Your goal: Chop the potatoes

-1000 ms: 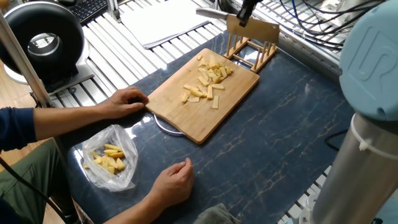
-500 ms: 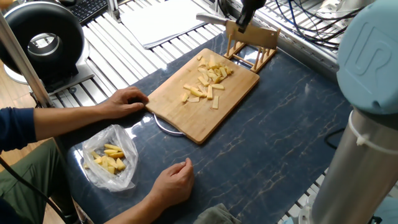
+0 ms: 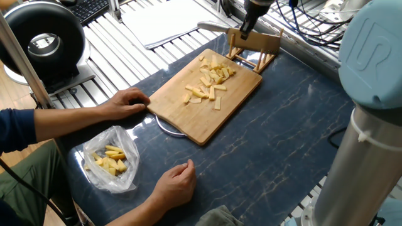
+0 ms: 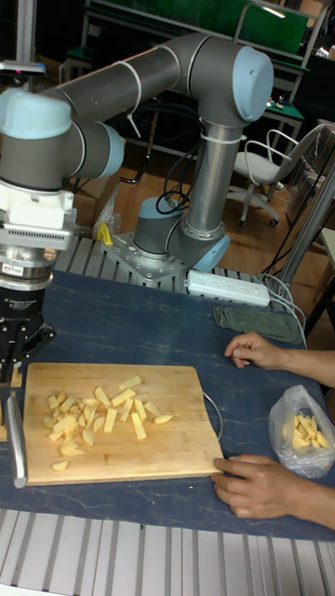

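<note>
Docking knife (image 3: 217, 26) in rack (image 3: 254, 49) | gripper (image 3: 244, 26) clenched on knife | lower blade straight, clear of potatoes (image 3: 210, 80) on board (image 3: 182, 110)

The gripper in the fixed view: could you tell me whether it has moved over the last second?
Yes. The gripper has shifted toward the picture's bottom, up against the wooden rack, which stays put.
</note>
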Controlling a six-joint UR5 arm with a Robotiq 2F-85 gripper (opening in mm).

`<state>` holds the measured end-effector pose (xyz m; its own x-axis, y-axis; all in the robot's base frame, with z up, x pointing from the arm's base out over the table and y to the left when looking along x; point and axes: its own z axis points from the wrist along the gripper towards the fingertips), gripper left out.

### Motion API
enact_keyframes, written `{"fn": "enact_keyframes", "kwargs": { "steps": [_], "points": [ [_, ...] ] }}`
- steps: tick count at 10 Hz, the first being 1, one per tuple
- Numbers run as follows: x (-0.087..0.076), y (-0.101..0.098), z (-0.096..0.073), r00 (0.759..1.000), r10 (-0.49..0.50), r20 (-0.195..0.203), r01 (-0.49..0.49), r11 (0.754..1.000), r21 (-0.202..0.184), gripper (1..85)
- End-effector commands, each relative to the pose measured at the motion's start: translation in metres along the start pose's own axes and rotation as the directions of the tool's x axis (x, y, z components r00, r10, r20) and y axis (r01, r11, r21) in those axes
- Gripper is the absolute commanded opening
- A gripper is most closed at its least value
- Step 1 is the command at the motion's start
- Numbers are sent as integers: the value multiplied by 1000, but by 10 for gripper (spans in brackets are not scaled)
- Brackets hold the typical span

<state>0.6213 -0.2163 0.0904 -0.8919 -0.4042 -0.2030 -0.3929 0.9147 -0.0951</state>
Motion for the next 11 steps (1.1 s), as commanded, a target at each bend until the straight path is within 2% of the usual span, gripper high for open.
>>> {"fn": "enact_keyframes", "kwargs": {
  "steps": [1,4,5,8,9,10,11],
  "points": [
    [1,0,6,1000,-15,26,15,1000,-12,10],
    [2,-2,10,1000,-21,22,21,1000,0,10],
    [2,-5,11,999,-49,21,49,999,10,50],
    [3,-1,11,995,-95,19,95,995,-4,257],
    [4,1,10,995,-102,15,102,995,-11,297],
    [4,4,9,993,-117,14,118,993,-25,380],
    [3,3,8,992,-126,19,126,992,-24,417]
  ]
}}
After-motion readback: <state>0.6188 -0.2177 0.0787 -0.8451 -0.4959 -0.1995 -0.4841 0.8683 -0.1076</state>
